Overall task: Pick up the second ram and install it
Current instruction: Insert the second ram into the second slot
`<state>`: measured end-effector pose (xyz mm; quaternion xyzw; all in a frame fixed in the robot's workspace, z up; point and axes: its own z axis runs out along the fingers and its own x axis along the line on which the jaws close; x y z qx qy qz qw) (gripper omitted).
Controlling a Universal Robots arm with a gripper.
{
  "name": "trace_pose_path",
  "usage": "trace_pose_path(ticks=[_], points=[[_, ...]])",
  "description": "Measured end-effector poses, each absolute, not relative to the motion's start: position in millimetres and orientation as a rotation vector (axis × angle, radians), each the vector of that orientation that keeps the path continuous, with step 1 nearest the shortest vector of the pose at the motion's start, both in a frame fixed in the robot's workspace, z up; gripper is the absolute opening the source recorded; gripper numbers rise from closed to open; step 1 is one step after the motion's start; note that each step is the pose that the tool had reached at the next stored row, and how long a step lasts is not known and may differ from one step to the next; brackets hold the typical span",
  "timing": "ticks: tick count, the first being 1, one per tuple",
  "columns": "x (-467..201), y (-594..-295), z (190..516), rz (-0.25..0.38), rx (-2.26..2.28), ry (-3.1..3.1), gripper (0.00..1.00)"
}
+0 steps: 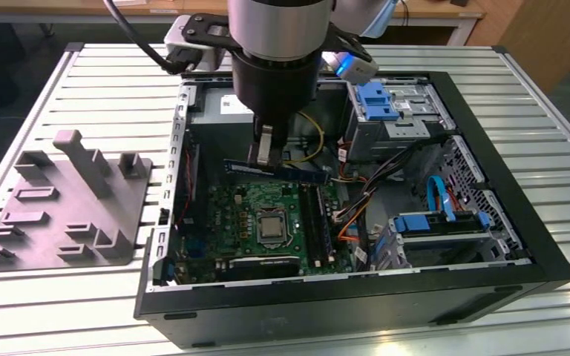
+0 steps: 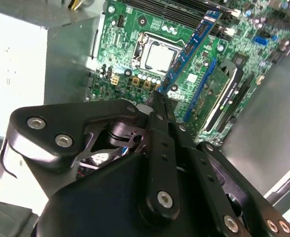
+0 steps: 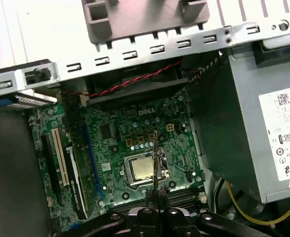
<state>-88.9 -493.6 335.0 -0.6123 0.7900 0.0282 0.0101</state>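
The arm descends steeply from above into the open black computer case, its thick dark cylindrical wrist standing nearly upright over the rear half of the case, with two slim dark fingers reaching straight down from it. The gripper is clenched on the second ram, pinching the stick near its middle so that it sticks out on both sides. The stick is a thin, flat, blue-green board held level and on edge, clear of the boards beneath it, hanging above the green motherboard just in front of the grey sheet-metal power supply. In the exterior view it lies crosswise to the long black memory slots below it. In the second wrist view the black, bolted linkage of the gripper narrows to the closed fingertips, and the ram runs away from them past the square silver processor. In the first wrist view the stick appears edge-on as a thin line rising from the gripper, beside the processor. The case rests on a ribbed aluminium table, beside a grey moulded fixture with upright blocks and recesses
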Motion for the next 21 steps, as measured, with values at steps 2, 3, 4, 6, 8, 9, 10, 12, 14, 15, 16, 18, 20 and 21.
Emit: trace_pose_path(ticks=[2,3,4,6,8,9,10,12,14,15,16,18,20,21], points=[[-88.8,-493.6,334.4,0.087,-1.865,2.5,0.11],[-88.8,-493.6,334.1,0.087,-1.843,2.516,0.11],[-88.8,-493.6,333.8,0.087,-1.82,2.532,0.11],[-88.9,-493.6,333.2,0.086,-1.773,2.564,0.11],[-88.9,-493.6,332.6,0.085,-1.724,2.596,0.11],[-88.8,-493.6,332.3,0.085,-1.7,2.611,0.11],[-88.9,-493.6,332.0,0.085,-1.677,2.626,0.11],[-88.9,-493.6,331.3,0.084,-1.629,2.654,0.11],[-88.8,-493.6,330.8,0.083,-1.579,2.683,0.11],[-88.9,-493.6,330.5,0.083,-1.554,2.697,0.11],[-88.9,-493.6,330.2,0.082,-1.53,2.711,0.11],[-88.8,-493.6,329.6,0.081,-1.48,2.737,0.11],[-88.9,-493.6,329.0,0.081,-1.43,2.762,0.11],[-88.8,-493.6,328.7,0.08,-1.403,2.776,0.11]])
